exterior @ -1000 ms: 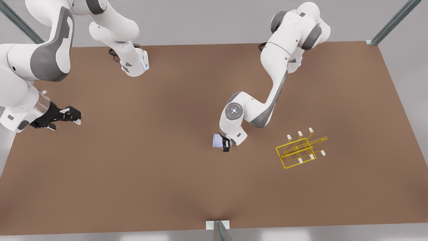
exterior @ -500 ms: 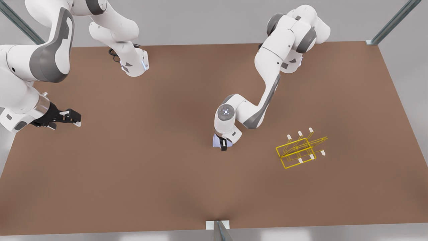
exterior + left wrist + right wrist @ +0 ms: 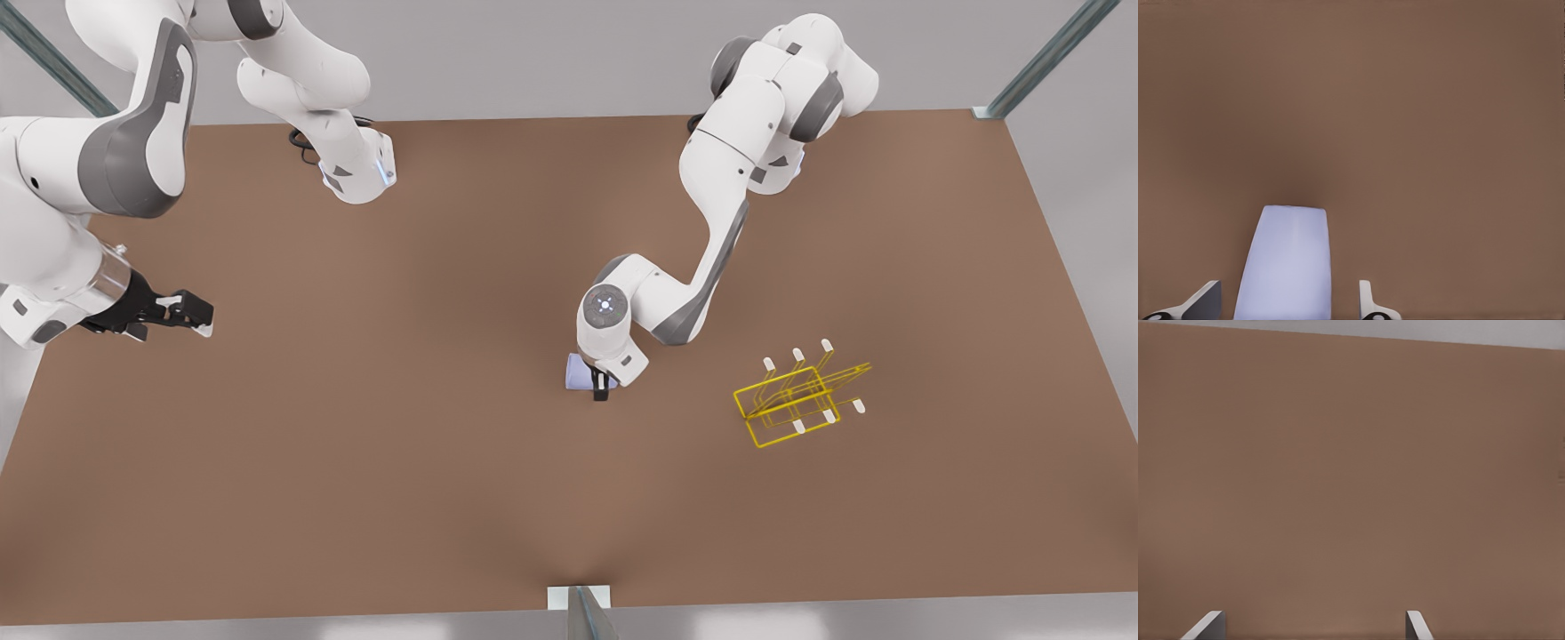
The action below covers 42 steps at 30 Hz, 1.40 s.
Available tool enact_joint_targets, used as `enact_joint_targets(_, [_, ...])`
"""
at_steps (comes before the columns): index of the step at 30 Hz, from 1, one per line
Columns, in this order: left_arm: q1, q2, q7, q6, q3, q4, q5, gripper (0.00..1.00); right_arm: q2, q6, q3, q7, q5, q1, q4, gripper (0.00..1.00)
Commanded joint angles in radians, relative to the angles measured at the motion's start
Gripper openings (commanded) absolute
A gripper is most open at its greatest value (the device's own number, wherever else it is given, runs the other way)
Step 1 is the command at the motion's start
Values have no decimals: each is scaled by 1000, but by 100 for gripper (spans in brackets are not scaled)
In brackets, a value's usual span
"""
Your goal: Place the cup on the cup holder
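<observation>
The pale lavender cup (image 3: 578,373) lies on its side on the brown table (image 3: 400,462), a little right of centre in the front view. My left gripper (image 3: 601,388) reaches down over it. In the left wrist view the cup (image 3: 1286,263) sits between the two fingers of the left gripper (image 3: 1288,288), which is open, with a gap on each side. The yellow wire cup holder (image 3: 800,391) stands on the table toward the front view's right, apart from the cup. My right gripper (image 3: 197,313) hovers open at the front view's far left; its wrist view shows the right gripper (image 3: 1313,619) over bare table.
Both arm bases stand along the table's far edge. Metal frame posts rise at the far corners, and a bracket (image 3: 578,597) sits at the middle of the near edge. Open tabletop lies between the cup and the holder.
The left arm's wrist shifted slightly over the cup, which stayed in place. The right gripper drifted a little farther back.
</observation>
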Motion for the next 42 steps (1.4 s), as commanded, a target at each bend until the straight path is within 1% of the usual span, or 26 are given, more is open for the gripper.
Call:
enact_joint_targets(1, [0, 0, 183, -1, 0, 0, -1, 100, -1, 2, -1, 37, -1, -1, 0, 100])
enact_joint_targets(15, [0, 15, 229, -26, 0, -12, -1, 100, 1, 3, 1, 37, 7, 5, -1, 100])
enact_joint_targets(17, [-2, 14, 229, -18, 0, -35, -1, 100, 1, 3, 1, 39, 7, 5, -1, 100])
enact_joint_targets(42, [-16, 84, 176, 57, -15, -35, -64, 100, 4, 5, 1, 39, 10, 5, -1, 100])
